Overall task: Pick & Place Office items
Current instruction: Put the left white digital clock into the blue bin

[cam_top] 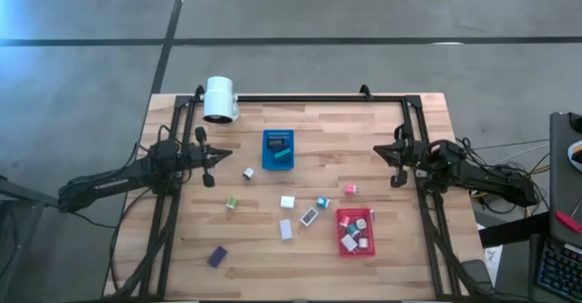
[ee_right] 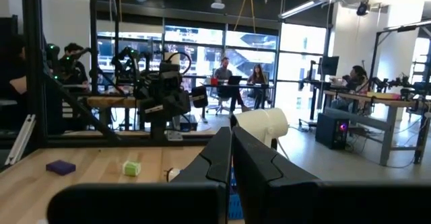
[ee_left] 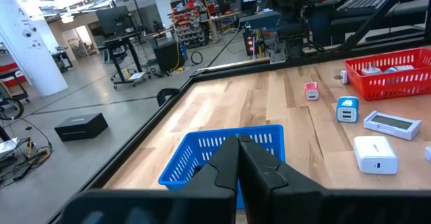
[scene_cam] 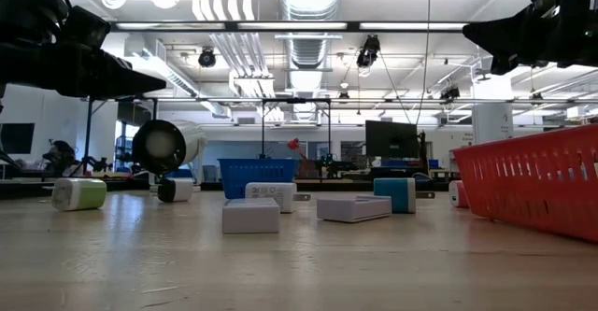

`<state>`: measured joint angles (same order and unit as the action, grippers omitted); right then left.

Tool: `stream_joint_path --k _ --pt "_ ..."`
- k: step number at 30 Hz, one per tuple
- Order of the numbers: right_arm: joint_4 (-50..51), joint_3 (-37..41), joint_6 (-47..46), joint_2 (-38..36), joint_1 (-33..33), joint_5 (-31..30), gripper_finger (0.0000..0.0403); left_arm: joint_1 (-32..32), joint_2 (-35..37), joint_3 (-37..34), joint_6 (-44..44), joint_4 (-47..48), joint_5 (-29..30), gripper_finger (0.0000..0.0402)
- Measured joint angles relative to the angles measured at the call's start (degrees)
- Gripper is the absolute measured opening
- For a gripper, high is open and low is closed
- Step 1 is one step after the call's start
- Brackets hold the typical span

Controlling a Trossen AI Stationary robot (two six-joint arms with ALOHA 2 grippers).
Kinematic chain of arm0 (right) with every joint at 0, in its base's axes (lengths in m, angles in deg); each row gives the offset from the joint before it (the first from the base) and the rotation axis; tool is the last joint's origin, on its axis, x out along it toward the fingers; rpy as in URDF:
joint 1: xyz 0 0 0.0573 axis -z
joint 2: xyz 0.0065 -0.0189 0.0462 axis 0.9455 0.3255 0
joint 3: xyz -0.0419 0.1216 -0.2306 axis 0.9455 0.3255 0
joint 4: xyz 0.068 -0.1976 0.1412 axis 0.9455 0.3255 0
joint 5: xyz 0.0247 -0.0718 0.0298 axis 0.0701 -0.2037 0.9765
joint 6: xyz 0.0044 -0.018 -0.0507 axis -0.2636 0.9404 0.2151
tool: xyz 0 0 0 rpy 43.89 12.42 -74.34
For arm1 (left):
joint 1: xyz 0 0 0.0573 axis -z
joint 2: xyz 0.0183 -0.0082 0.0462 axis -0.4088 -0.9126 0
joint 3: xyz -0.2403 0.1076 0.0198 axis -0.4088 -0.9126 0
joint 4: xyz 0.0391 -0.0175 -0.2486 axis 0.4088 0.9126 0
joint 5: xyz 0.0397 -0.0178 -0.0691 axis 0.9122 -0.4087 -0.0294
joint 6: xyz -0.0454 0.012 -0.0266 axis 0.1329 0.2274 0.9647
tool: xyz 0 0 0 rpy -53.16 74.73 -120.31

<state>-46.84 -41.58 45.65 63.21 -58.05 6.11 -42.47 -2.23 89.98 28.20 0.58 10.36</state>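
Your left gripper (cam_top: pixel 208 180) hangs near the bench's left edge, fingers pressed together and holding nothing. Your right gripper (cam_top: pixel 395 166) waits near the right edge, also closed and empty. The office items (cam_top: pixel 287 202) lie scattered across the bench's middle between the two arms; a purple block (cam_top: pixel 216 257) sits toward the front left corner. More small pieces rest in the red tray (cam_top: pixel 343 219), and the blue tray (cam_top: pixel 278 137) stands toward the back edge.

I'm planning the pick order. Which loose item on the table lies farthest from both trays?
The purple block, alone near the table's front left corner. The other loose pieces sit closer to the blue tray or the red tray.
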Motion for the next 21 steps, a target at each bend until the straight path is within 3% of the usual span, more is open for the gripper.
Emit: stream_joint_path --k 12,21 --pt "0.1 0.0 0.0 0.0 0.0 0.5 0.0008 1.1 -1.5 1.1 2.0 -0.9 -0.6 0.0003" --pt "0.1 0.0 -0.1 0.1 0.0 0.6 0.0008 5.3 -16.7 9.5 -1.0 0.3 -0.8 0.0002"
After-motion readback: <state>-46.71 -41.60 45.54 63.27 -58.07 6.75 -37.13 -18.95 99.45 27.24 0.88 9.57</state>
